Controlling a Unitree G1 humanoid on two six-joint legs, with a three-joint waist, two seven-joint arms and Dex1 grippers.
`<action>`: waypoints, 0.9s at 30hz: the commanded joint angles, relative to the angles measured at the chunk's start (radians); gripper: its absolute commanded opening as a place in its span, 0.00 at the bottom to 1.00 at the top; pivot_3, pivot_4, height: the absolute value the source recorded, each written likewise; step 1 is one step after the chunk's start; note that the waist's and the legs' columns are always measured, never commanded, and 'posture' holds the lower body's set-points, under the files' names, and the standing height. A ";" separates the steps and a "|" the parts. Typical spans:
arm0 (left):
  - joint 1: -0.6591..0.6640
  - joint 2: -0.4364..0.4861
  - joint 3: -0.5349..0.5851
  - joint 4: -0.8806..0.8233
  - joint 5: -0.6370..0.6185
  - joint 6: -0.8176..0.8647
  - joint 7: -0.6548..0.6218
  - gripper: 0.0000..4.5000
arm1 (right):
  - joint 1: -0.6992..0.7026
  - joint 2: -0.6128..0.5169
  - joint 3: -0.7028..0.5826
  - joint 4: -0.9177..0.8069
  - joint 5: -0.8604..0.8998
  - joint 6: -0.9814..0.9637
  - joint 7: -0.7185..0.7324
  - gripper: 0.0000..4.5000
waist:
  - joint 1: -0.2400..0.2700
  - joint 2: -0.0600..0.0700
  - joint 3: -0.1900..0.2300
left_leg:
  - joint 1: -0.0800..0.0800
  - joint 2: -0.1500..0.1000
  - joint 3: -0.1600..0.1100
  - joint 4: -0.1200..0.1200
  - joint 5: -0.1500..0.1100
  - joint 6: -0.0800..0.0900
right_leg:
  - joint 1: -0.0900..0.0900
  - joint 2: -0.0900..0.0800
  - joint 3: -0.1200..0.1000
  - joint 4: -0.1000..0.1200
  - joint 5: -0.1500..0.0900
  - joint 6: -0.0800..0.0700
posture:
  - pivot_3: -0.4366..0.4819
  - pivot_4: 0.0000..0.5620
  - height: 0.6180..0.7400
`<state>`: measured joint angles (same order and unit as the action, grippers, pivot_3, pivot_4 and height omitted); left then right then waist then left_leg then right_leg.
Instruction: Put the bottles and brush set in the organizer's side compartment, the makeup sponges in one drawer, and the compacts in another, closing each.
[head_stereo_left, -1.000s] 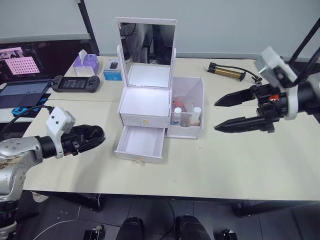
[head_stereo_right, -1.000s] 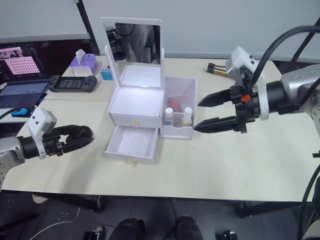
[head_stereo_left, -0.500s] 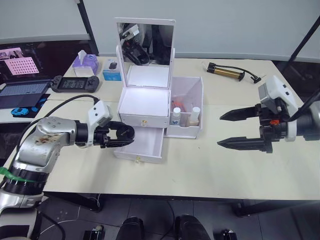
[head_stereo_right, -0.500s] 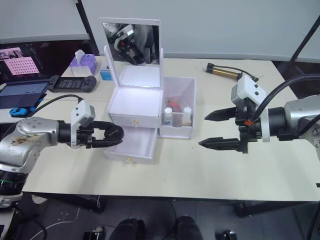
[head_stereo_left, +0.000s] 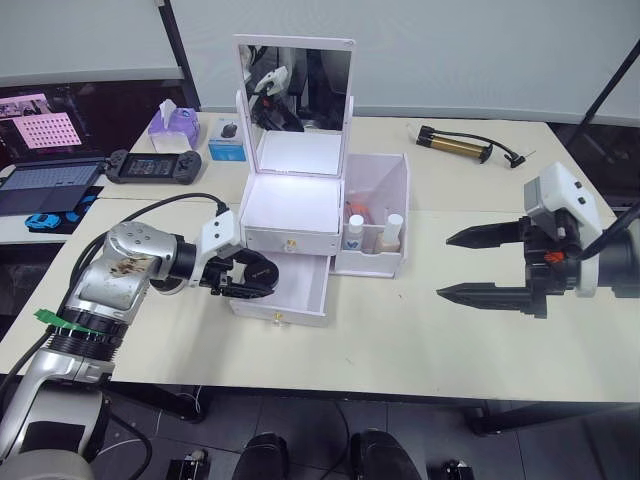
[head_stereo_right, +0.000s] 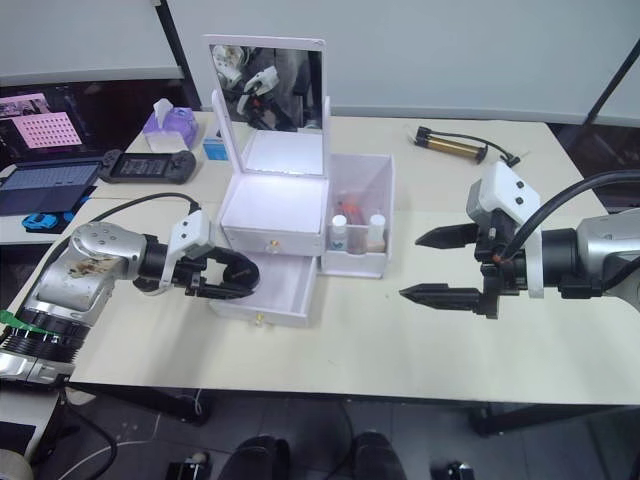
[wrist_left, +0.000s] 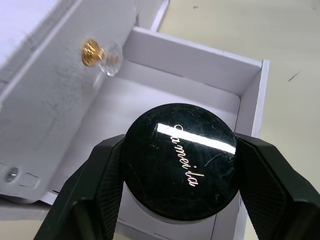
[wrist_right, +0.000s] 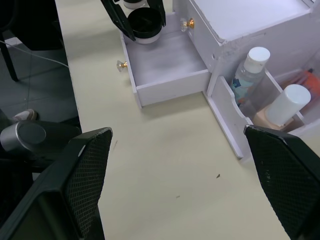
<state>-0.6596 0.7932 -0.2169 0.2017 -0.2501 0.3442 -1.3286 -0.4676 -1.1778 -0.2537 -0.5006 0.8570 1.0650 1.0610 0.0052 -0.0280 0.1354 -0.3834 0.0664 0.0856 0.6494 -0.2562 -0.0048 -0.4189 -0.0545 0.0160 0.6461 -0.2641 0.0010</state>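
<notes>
A round, glossy black compact (wrist_left: 180, 161) sits clamped in the left gripper (head_stereo_left: 252, 277) jaws, poised over the white organizer's open lower drawer (head_stereo_left: 283, 290), presumably for dropping in; the right gripper (head_stereo_left: 487, 266) hangs wide open, empty, above the bench (head_stereo_left: 420, 330), well clear.

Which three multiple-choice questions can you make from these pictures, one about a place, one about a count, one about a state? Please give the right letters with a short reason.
1. Where is the black compact?
A. over the open lower drawer
B. in the side compartment
C. beside the tissue box

2. How many white-capped bottles stand in the side compartment?
A. none
B. two
C. five

3. How is the right gripper?
A. shut on a brush
B. shut on a bottle
C. open, holding nothing

Answers: 1 A, the left gripper holds it above the drawer. 2 B, two caps show. 3 C, its fingers stand apart over bare table.
</notes>
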 joint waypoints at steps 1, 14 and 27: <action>-0.014 0.005 0.016 -0.019 0.009 -0.009 -0.009 0.65 | -0.013 -0.015 -0.037 -0.008 0.032 0.017 -0.022 1.00 | 0.000 0.000 0.000 | 0.000 0.000 0.000 0.000 0.000 0.000 | 0.000 0.000 0.000 0.000 0.000 0.000 | 0.48 0.27 0.88; -0.016 -0.004 0.025 -0.026 0.009 0.020 -0.010 0.65 | -0.038 -0.010 0.004 0.021 0.035 0.005 -0.055 1.00 | 0.001 0.000 0.000 | 0.000 0.000 -0.001 0.001 0.000 0.000 | 0.000 0.000 0.000 0.000 0.000 0.000 | 0.48 0.27 0.88; -0.018 0.019 0.072 0.004 -0.020 0.059 -0.043 0.99 | -0.035 -0.004 0.010 0.026 0.029 -0.019 -0.057 1.00 | 0.000 0.000 0.000 | 0.000 0.000 -0.001 0.002 0.000 0.000 | 0.000 0.000 0.000 0.001 0.000 0.000 | 0.48 0.27 0.88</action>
<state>-0.6621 0.7952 -0.1774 0.2124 -0.2585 0.4138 -1.3657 -0.4917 -1.1773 -0.2265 -0.4687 0.8860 1.0732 1.0009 0.0056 -0.0280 0.1353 -0.3838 0.0665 0.0847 0.6510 -0.2562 -0.0047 -0.4185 -0.0544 0.0156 0.6469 -0.2640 0.0012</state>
